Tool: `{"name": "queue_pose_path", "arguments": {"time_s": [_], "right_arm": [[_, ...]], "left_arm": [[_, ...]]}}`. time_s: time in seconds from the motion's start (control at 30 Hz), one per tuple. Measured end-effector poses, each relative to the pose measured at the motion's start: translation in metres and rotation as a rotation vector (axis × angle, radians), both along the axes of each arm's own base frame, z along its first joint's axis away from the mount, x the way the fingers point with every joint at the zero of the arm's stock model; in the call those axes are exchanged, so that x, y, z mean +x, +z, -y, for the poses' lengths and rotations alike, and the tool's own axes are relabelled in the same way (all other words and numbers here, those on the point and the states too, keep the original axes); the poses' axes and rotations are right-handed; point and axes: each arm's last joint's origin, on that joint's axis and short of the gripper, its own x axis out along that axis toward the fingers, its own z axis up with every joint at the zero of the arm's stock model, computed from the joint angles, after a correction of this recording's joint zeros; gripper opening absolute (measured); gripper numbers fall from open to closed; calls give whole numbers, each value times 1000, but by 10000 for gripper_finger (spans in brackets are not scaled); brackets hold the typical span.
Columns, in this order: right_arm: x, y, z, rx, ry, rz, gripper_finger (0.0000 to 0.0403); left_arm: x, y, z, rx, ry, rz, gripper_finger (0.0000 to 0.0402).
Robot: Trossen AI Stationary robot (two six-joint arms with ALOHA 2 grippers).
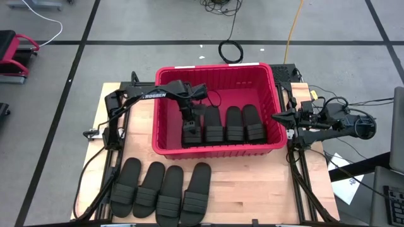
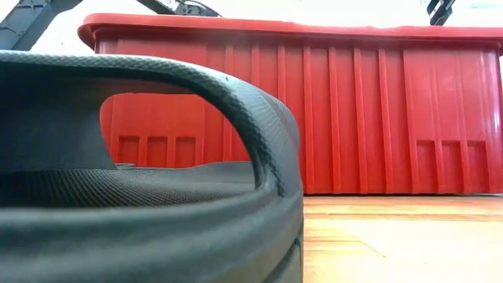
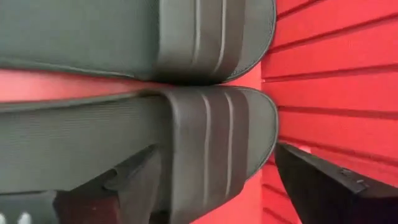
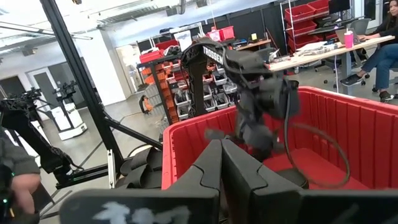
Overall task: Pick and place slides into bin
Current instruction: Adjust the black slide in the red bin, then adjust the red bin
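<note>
The red bin (image 1: 218, 75) stands mid-table with four black slides lying flat on its floor, side by side. My left gripper (image 1: 189, 123) is inside the bin, pointing down over the leftmost of these slides (image 1: 191, 133). In the left wrist view it (image 3: 217, 152) is open, one finger on each side of that slide's strap end (image 3: 217, 143). Four more slides (image 1: 161, 188) lie in a row on the table in front of the bin. My right gripper (image 1: 276, 116) is shut and empty at the bin's right rim; its fingers show together in its wrist view (image 4: 221, 152). My left gripper comes from above, its fingers across the leftmost slide in the bin, which lies flat on the bin floor. One finger (image 3: 134, 180) is over the slide's footbed behind the strap; I cannot tell whether it touches. The other finger (image 3: 317, 180) stands clear, near the bin wall.
The bin's near wall (image 2: 354, 110) stands between the slides on the table and those inside. One table slide (image 2: 157, 196) fills the low view's foreground. Cables and arm frames run along both table sides. A person's legs show in the room beyond (image 4: 379, 62).
</note>
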Motion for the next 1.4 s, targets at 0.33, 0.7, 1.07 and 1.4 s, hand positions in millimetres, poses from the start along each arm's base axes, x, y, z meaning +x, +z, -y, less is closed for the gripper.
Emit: {"name": "queue_pose_path", "arguments": {"time_s": [0.33, 0.7, 1.07, 1.4], "right_arm": [[0, 0, 0, 3, 0, 3, 0], [-5, 14, -2, -40, 79, 92, 0], [-7, 18, -2, -67, 99, 95, 0], [-7, 19, 0, -34, 29, 101, 0]], "left_arm": [[-4, 139, -2, 437, -26, 208, 288], [-73, 285, 55, 579, 154, 737, 25], [-62, 233, 138, 208, 91, 425, 1], [-87, 159, 208, 84, -229, -2, 0]]}}
